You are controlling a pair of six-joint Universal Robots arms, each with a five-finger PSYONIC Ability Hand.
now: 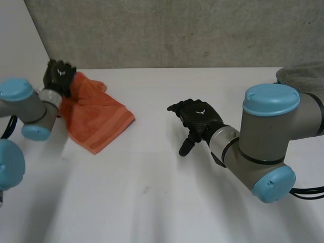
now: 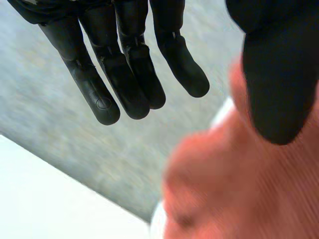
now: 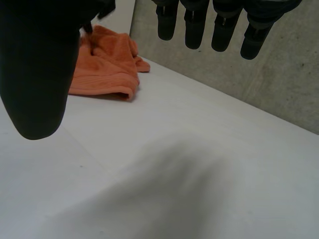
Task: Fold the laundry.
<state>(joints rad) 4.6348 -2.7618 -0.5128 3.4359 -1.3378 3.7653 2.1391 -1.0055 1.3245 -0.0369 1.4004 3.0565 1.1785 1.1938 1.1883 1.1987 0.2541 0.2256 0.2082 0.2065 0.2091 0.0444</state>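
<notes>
Right arm (image 1: pixel 268 142) sits closest, w/ right hand (image 1: pixel 198 119) hovering over bare white counter (image 1: pixel 167 202) near the middle; its fingers (image 3: pixel 224 25) are straight, spread from the thumb (image 3: pixel 35 64), holding nothing. Orange towel (image 1: pixel 96 119) lies rumpled at counter's far left, well apart from that hand. Left hand (image 1: pixel 59 76) is at towel's far corner, fingers (image 2: pixel 124 74) straight & relaxed, thumb over the cloth, no grip. Grey cloth (image 1: pixel 304 76) at far right edge.

White winged emblem (image 1: pixel 201 112) on the back of the right hand (image 1: pixel 195 121), another emblem (image 1: pixel 61 72) on the left hand (image 1: pixel 55 79), no readable lettering or numbers
</notes>
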